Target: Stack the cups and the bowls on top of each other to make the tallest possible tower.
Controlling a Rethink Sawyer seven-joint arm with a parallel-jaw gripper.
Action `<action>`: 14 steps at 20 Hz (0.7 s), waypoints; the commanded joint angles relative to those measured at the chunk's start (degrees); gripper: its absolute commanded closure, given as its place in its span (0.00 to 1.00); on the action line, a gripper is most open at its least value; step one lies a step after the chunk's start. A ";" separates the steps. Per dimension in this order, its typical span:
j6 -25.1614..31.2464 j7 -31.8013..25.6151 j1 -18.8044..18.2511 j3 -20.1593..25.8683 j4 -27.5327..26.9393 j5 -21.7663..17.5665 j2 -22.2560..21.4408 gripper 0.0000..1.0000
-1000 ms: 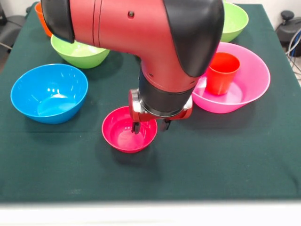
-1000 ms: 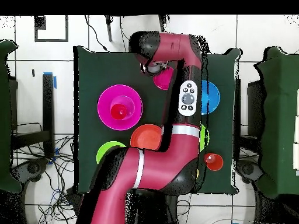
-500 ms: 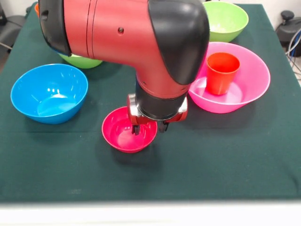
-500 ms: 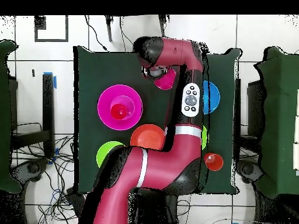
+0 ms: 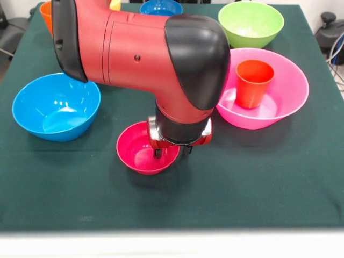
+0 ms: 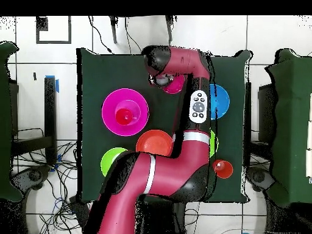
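The small crimson bowl [image 5: 141, 156] sits upright near the table's front middle; it also shows in the overhead view [image 6: 177, 84]. My gripper [image 5: 171, 152] is low at its right rim and open, one finger [image 5: 157, 153] inside the bowl and the other outside. The big pink bowl [image 5: 293, 99] stands to the right with the red tumbler [image 5: 253, 83] upright inside it, as the overhead view shows [image 6: 108, 103] [image 6: 124, 116]. My gripper [image 6: 163, 78] lies between the two bowls.
A light blue bowl [image 5: 56, 106] stands at the left. A lime green bowl [image 5: 251, 22], a small dark blue bowl [image 5: 161, 7] and an orange cup [image 5: 45, 13] stand at the back. Overhead, an orange bowl [image 6: 152, 143] and a lime bowl [image 6: 113, 157] sit by my arm.
My arm has swung and lowered; the gripper has sunk closer onto the crimson bowl's right rim. The second lime green bowl is now hidden behind the arm in the front view.
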 commanded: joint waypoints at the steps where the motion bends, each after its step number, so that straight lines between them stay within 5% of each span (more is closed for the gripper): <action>1: -3.44 2.04 -0.87 2.70 8.10 0.82 1.69 0.00; 8: -2.65 2.46 -0.36 2.75 6.64 1.38 1.89 0.00; 9: -2.97 2.32 -0.33 2.76 6.57 1.41 1.87 1.00; 14: -3.00 1.82 -0.03 2.44 6.11 1.43 2.00 1.00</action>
